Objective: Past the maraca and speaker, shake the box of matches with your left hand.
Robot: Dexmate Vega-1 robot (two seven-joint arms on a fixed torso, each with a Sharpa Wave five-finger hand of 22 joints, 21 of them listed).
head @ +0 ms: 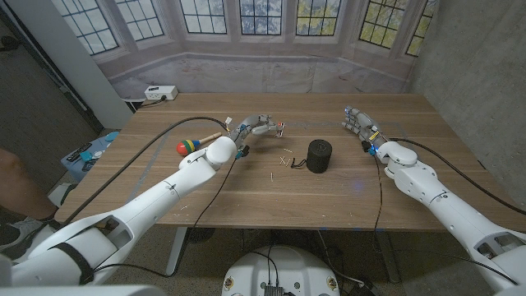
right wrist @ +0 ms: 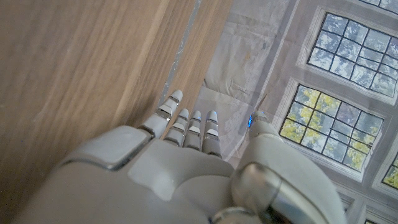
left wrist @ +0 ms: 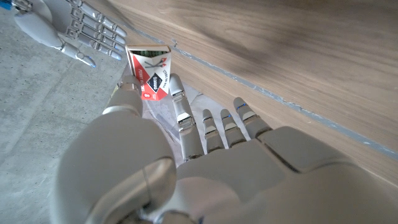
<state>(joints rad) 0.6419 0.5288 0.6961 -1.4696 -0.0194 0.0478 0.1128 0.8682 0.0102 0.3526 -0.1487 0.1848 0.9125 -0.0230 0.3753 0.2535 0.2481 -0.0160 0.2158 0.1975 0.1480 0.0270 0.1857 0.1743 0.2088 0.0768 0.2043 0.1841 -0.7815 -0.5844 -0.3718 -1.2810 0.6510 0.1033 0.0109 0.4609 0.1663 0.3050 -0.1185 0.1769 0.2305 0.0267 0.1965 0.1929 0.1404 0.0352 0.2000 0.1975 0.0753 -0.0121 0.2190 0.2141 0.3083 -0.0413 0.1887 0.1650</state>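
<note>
- The left hand (head: 256, 128) sits in the upper middle of the head view, raised off the table (head: 246, 197), and pinches the box of matches (head: 280, 128) between thumb and one finger while the other fingers (left wrist: 227, 124) reach forward, unused.
- In the left wrist view the box of matches (left wrist: 149, 73) shows in the upper left, red and white, held by its lower end. Judgement: this grip leaves most of the box free, so its contents can rattle when shaken.
- The box is clear of the tabletop, which suits a shaking motion with nothing to strike.
- A few loose matches (head: 285, 159) lie on the wood just below the box in the head view. Judgement: the tray may be partly open, and hard shaking could spill more.
- The maraca (head: 194, 143) lies to the left of the left forearm, and the black speaker (head: 318, 155) stands at the centre of the frame. Both are nearer the robot than the box, matching "past" in the task.
- The right hand (head: 360, 126) stands in the upper right of the head view, fingers apart and straight, holding nothing, well apart from the box. Judgement: it is parked out of the way, since only the left hand is needed.
</note>
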